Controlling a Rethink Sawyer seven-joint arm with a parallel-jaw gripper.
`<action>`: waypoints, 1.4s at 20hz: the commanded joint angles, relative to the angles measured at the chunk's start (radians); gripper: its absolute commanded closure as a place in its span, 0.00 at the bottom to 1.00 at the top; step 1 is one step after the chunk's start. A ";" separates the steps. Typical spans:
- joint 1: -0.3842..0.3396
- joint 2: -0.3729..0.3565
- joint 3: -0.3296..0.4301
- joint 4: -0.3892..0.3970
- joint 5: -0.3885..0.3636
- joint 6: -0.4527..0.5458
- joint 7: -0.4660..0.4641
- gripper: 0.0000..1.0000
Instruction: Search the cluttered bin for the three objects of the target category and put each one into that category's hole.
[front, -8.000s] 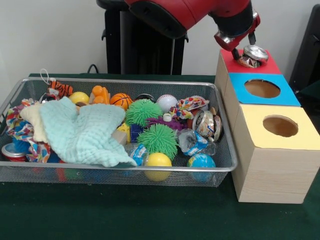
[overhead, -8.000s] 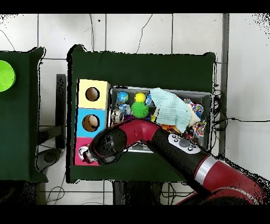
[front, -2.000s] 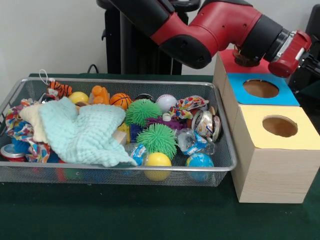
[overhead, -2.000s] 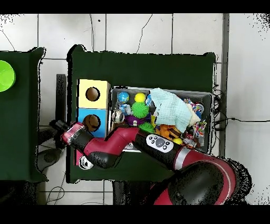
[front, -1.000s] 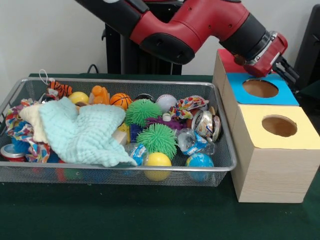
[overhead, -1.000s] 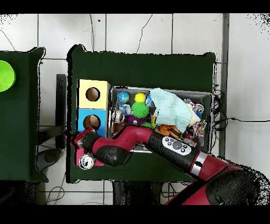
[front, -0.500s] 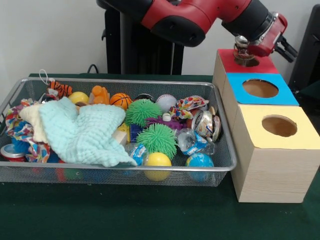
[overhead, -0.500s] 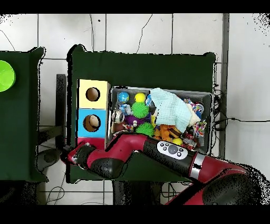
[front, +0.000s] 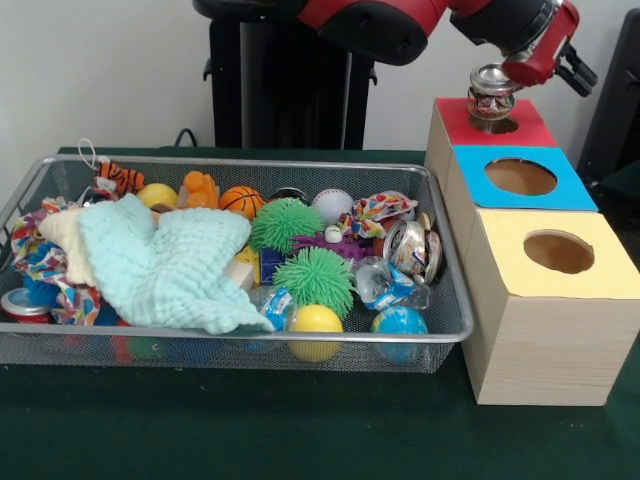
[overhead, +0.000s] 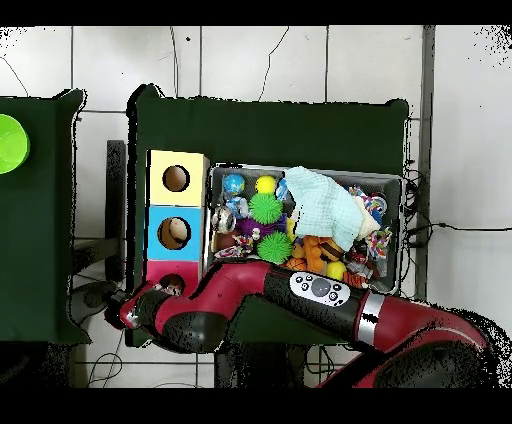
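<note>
Green table (front: 250, 440), crushed can (front: 490, 97) upright in red hole (front: 497, 124), no legible labels

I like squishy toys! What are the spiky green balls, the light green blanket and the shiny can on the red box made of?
The spiky green balls look like soft rubber: thin bendy spikes all over, matte. The light green blanket looks like woven cotton cloth, with a waffle texture and soft folds. The shiny can at the red box's hole looks like thin crushed metal: silvery and glinting.
</note>
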 joint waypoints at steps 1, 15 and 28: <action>0.015 -0.055 -0.045 -0.104 0.035 0.027 0.061 1.00; -0.108 -0.060 0.025 -0.105 0.254 0.487 -0.210 1.00; -0.017 -0.210 -0.049 -0.154 0.154 0.945 -0.325 1.00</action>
